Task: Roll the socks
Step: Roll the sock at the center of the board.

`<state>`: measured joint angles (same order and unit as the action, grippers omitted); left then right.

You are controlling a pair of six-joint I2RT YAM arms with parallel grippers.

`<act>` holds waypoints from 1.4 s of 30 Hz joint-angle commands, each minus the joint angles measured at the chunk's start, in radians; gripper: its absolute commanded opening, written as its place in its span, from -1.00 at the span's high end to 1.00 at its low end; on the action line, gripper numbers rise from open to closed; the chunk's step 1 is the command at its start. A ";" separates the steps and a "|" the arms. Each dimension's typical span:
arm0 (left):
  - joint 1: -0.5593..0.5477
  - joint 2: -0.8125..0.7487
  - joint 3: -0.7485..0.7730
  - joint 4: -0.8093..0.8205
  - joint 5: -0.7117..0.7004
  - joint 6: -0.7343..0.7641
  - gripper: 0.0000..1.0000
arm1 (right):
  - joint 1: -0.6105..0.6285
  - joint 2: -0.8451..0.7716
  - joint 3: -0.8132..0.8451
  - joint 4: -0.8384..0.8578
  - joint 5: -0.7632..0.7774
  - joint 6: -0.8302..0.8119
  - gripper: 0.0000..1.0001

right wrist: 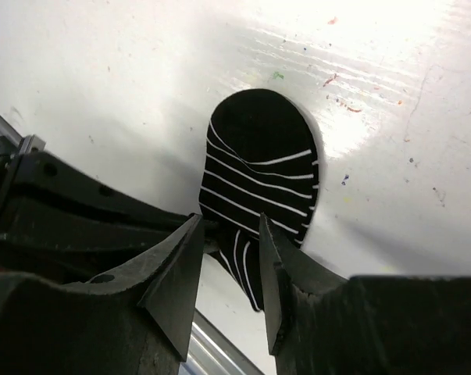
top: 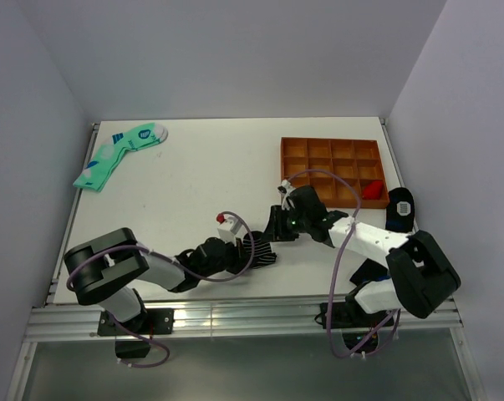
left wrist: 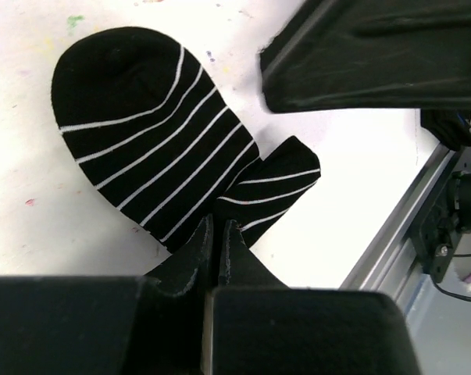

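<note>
A black sock with thin white stripes (top: 258, 251) lies flat near the table's front edge, one end folded over. My left gripper (top: 237, 252) is shut on the sock's near edge; in the left wrist view its jaws (left wrist: 218, 225) pinch the fabric where the folded flap (left wrist: 278, 183) meets the main part of the sock (left wrist: 141, 125). My right gripper (top: 274, 227) is open just behind the sock. In the right wrist view its fingertips (right wrist: 229, 234) straddle the folded end, with the sock (right wrist: 258, 168) beyond them. A second black sock (top: 400, 209) lies at the table's right edge.
An orange compartment tray (top: 295, 150) stands at the back right with a red piece (top: 371, 190) in one cell. Mint-green socks (top: 118, 153) lie at the back left. A metal rail (top: 235, 316) runs along the front edge, close to the sock.
</note>
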<state>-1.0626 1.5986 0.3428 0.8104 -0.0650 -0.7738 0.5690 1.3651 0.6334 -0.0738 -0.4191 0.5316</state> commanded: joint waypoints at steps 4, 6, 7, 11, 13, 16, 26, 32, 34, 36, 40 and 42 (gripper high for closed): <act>0.050 -0.006 -0.016 -0.303 0.056 -0.042 0.99 | -0.001 -0.098 -0.150 0.320 -0.001 0.054 0.30; 0.055 -0.006 -0.005 -0.346 0.077 -0.058 0.99 | -0.001 -0.135 -0.222 0.435 -0.012 0.068 0.31; 0.055 -0.006 0.007 -0.358 0.089 -0.062 0.99 | -0.001 -0.147 -0.272 0.478 -0.024 0.073 0.28; 0.059 0.004 0.033 -0.421 0.129 -0.090 0.99 | 0.002 -0.201 -0.363 0.637 -0.029 0.073 0.26; 0.069 0.003 0.050 -0.458 0.149 -0.096 0.99 | 0.003 -0.218 -0.406 0.715 -0.040 0.062 0.26; 0.084 -0.003 0.074 -0.517 0.183 -0.105 0.99 | 0.012 -0.250 -0.452 0.792 -0.027 0.048 0.27; 0.157 -0.098 0.110 -0.674 0.260 -0.113 0.99 | 0.176 -0.238 -0.557 1.031 0.100 -0.050 0.23; 0.197 -0.126 0.091 -0.679 0.306 -0.124 0.99 | 0.206 -0.055 -0.571 1.218 0.057 -0.058 0.23; 0.207 -0.123 0.082 -0.665 0.326 -0.127 0.99 | 0.210 0.029 -0.568 1.296 0.043 -0.053 0.21; 0.220 -0.115 0.071 -0.651 0.340 -0.131 0.99 | 0.227 0.087 -0.560 1.366 0.034 -0.047 0.20; 0.236 -0.114 0.050 -0.626 0.364 -0.137 0.99 | 0.261 0.230 -0.548 1.463 0.043 -0.028 0.19; 0.251 -0.118 0.036 -0.607 0.381 -0.142 0.99 | 0.278 0.279 -0.552 1.514 0.049 -0.018 0.19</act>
<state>-0.8288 1.4670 0.4335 0.3042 0.3080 -0.9314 0.8230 1.5867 0.0765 1.2312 -0.3744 0.5095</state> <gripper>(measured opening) 0.041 0.405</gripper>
